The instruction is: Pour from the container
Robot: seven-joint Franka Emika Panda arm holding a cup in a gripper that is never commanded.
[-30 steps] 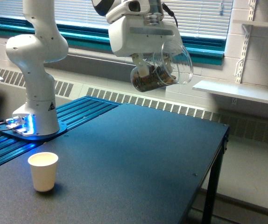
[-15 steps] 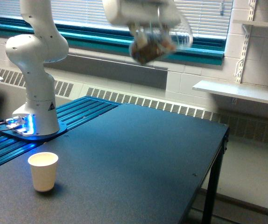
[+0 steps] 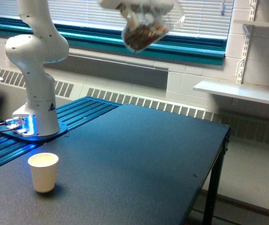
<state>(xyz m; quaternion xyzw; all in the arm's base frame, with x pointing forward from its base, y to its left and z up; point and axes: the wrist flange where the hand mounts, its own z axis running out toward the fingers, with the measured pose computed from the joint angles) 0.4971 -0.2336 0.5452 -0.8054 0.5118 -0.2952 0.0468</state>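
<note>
Hanging high at the top edge of the exterior view, the clear container [image 3: 146,29] is blurred by motion and tilted, with its wide mouth turned toward the exterior view's right and a dark brown fill gathered in its lower, left part. It is far above the desk [image 3: 139,159] and touches nothing on it. The gripper [image 3: 139,4] shows only as a white smear cut off by the frame's top edge, directly above the container; the container hangs from it, but how the jaws stand cannot be told. On the desk near the exterior view's lower left stands a small white paper cup [image 3: 43,172], upright and mouth up, well apart from the container and off to the left of the spot beneath it. Behind the cup, the white arm [image 3: 37,65] rises from its base [image 3: 31,127], which glows blue on a ribbed blue plate [image 3: 85,110] at the desk's left rear. Window blinds [image 3: 78,11] and a teal sill [image 3: 190,54] fill the background.
</note>
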